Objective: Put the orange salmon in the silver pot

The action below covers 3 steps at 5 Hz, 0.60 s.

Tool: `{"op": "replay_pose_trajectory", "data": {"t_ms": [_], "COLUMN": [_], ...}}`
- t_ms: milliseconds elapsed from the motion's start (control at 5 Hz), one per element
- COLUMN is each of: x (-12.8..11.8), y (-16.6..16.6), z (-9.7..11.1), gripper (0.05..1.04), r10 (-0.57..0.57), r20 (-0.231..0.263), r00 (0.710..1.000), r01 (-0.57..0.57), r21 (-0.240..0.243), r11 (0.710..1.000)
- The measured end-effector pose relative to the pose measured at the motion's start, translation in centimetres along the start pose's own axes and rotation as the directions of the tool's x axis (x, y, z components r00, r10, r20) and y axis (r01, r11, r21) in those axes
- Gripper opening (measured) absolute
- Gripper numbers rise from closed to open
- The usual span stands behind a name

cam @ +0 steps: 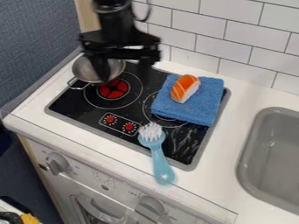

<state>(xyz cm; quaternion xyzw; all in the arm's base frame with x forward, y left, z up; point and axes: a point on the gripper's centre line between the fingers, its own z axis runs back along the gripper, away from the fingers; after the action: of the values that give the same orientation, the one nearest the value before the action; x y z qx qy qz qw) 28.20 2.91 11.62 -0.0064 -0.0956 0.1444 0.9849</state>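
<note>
Counted: one black two-finger gripper [126, 74]; one silver pot [84, 72]; one orange salmon nigiri [185, 88]; one folded blue cloth [196, 108]; one light-blue scrub brush [158, 156]; one black cooktop [65, 101]; two red cooktop knobs [129, 126]; two grey front dials [57, 163]; one grey sink basin [271, 153]; two burner rings [142, 90] visible, one partly under cloth

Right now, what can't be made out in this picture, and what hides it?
In the camera view:
Round silver metal pot: part of its inside, behind the black two-finger hand.
Grey rectangular sink: right side, cut off by the edge.
Black stovetop: part under the folded blue cloth.
</note>
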Motion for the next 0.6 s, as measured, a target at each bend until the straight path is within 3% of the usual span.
{"op": "replay_pose_trajectory", "data": {"t_ms": [400, 600], "x": [4.1, 6.0], "y": [-4.3, -5.7], "z": [-4.5, -6.7], "gripper": [1.001, 1.001], "r10": [-0.158, -0.201], "r20": [-0.063, -0.063], "r00": [0.985, 0.978], "r01": [0.159, 0.202], "r21": [0.025, 0.013], "r11": [0.987, 0.979]}}
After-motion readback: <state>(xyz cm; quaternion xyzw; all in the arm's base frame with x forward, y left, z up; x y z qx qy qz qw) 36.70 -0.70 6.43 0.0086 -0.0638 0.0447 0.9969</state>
